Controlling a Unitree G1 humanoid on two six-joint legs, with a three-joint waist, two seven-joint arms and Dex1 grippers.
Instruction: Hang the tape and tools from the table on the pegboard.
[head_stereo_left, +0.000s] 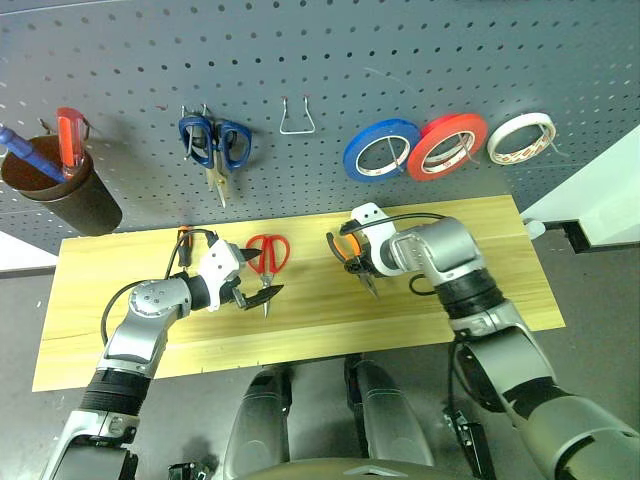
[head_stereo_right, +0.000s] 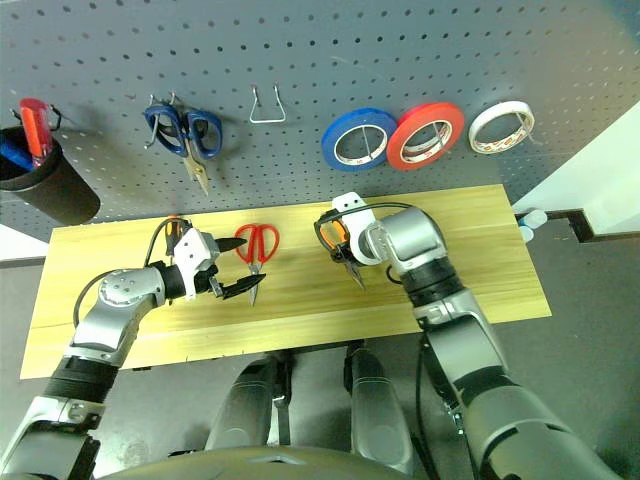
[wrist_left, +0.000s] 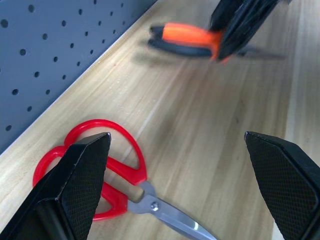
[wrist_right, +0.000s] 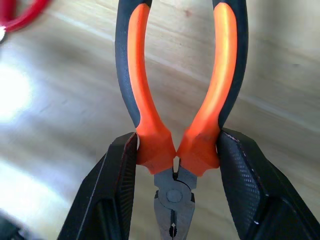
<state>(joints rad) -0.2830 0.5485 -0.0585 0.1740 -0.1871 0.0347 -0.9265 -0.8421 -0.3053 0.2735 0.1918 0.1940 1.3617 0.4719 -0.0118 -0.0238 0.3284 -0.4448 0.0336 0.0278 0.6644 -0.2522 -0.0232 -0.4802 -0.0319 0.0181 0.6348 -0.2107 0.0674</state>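
Right gripper (wrist_right: 172, 190) fingers clamp the pliers (wrist_right: 177, 100) — tip cropped; left gripper (wrist_left: 180, 195) fingers apart.

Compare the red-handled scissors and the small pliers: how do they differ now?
The red-handled scissors lie flat on the table, ungripped; the small pliers are clamped in the right gripper. The scissors' handles are plain red loops, the pliers' open orange-and-black bars. Both are off the pegboard.

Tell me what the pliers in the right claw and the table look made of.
Pliers: dull dark metal head with a pivot rivet; handles look like moulded plastic or rubber, orange over black, smooth with a slight sheen. Table: light yellowish wood, or possibly a wood-look laminate, with visible lengthwise grain and a satin finish that reflects light softly.
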